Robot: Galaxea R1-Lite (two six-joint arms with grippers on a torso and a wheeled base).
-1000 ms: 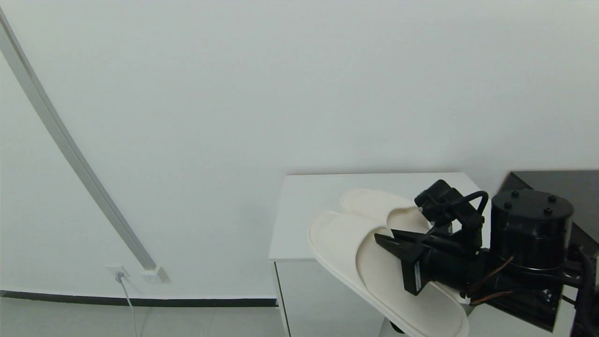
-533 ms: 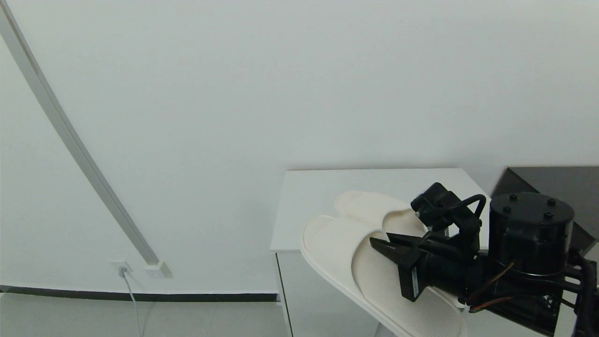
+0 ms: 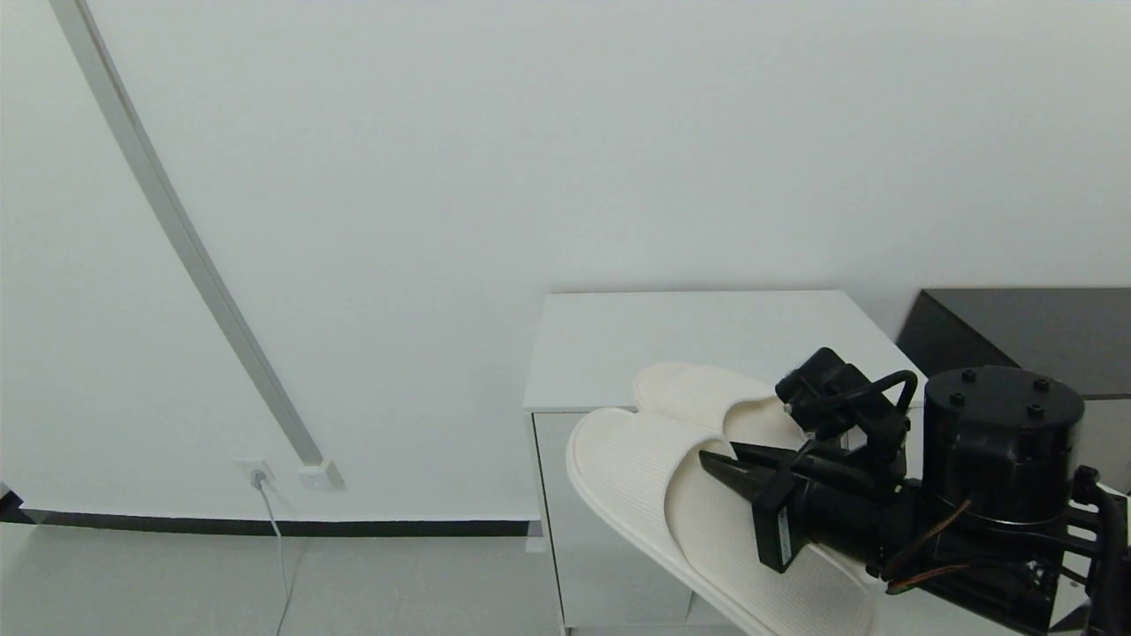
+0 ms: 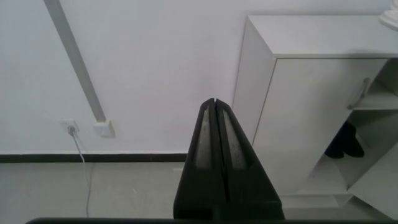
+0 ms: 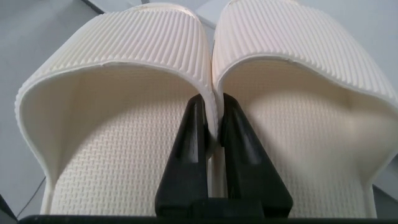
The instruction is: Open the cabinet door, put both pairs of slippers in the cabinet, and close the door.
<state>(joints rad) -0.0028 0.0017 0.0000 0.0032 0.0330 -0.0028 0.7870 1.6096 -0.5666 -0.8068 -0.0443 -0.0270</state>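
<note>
My right gripper [image 3: 711, 461] is shut on a pair of white ribbed slippers [image 3: 636, 481], held side by side in front of the white cabinet [image 3: 689, 340]. In the right wrist view its fingers [image 5: 198, 143] pinch the two inner edges where the slippers [image 5: 118, 137] meet; the gripper [image 5: 212, 102] points toward the toes. My left gripper [image 4: 214, 112] is shut on nothing, low and to the left of the cabinet [image 4: 311, 81]. Past the cabinet door [image 4: 317, 124] with its handle [image 4: 359, 93], the inside shows a shelf and a dark pair of footwear [image 4: 345, 143].
A black surface [image 3: 1025, 331] adjoins the cabinet on the right. A slanted cable duct [image 3: 177, 230] runs down the white wall to a socket with a cable [image 3: 258, 479]. Bare floor [image 3: 265, 574] lies left of the cabinet.
The whole head view has shifted, so the camera moved: more of the cabinet front and floor shows now. My right gripper keeps its hold on the slippers.
</note>
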